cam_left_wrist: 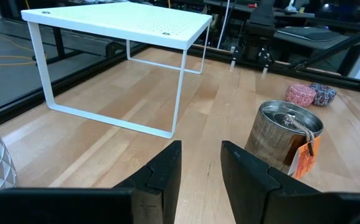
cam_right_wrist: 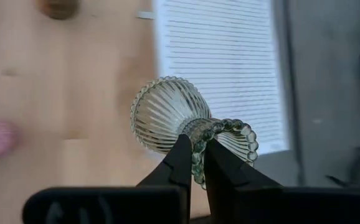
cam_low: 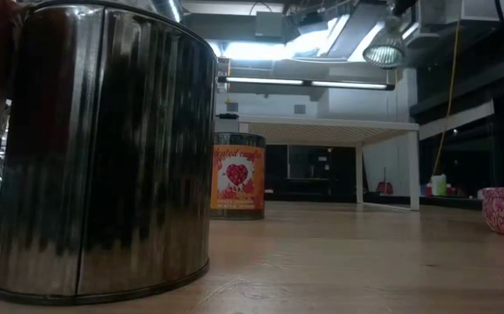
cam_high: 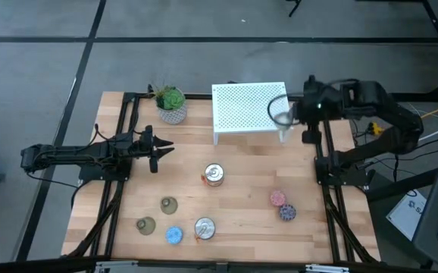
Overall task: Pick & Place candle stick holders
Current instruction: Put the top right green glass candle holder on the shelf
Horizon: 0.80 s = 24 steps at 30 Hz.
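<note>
A clear ribbed glass candle stick holder [cam_right_wrist: 183, 121] is pinched at its beaded rim by the right end effector [cam_right_wrist: 198, 155], which is held in the air above the right edge of the white perforated shelf [cam_high: 249, 108]; in the high view the holder shows as a pale ring just off the end effector's tip [cam_high: 283, 114]. The left end effector [cam_left_wrist: 200, 168] is seen hovering over the left side of the bench [cam_high: 242, 227], its fingers slightly spread with nothing between them. Ahead of it a metal tin with an orange tag [cam_left_wrist: 284, 134] is seen, with the shelf farther on. Two olive-grey candle stick holders [cam_high: 168, 203] [cam_high: 145, 224] are seen on the bench, well apart from both end effectors.
</note>
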{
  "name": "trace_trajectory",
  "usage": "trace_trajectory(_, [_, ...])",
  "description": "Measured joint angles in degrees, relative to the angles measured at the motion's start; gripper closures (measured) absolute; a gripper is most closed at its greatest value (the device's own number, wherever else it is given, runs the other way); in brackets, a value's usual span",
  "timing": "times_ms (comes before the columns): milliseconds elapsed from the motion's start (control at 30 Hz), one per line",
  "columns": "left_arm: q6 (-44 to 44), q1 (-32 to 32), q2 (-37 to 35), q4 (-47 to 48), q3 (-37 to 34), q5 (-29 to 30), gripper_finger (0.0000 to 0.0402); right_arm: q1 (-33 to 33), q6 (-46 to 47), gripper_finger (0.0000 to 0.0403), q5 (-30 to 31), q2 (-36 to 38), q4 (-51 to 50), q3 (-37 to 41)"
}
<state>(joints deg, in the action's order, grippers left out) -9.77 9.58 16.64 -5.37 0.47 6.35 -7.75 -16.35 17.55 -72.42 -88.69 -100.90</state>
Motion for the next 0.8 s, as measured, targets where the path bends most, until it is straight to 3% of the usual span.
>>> trace_trajectory(433, [-0.01, 0.01, -0.01, 0.0, 0.01, 0.0, 0.0294, -19.76, -20.08, 0.0381, 0.58, -5.57, 8.15, -0.05])
trace_trajectory(800, [-0.01, 0.02, -0.01, 0.0, 0.0, 0.0, 0.0294, -27.25, -25.49, 0.0381, 0.38, -16.85, 11.36, -0.05])
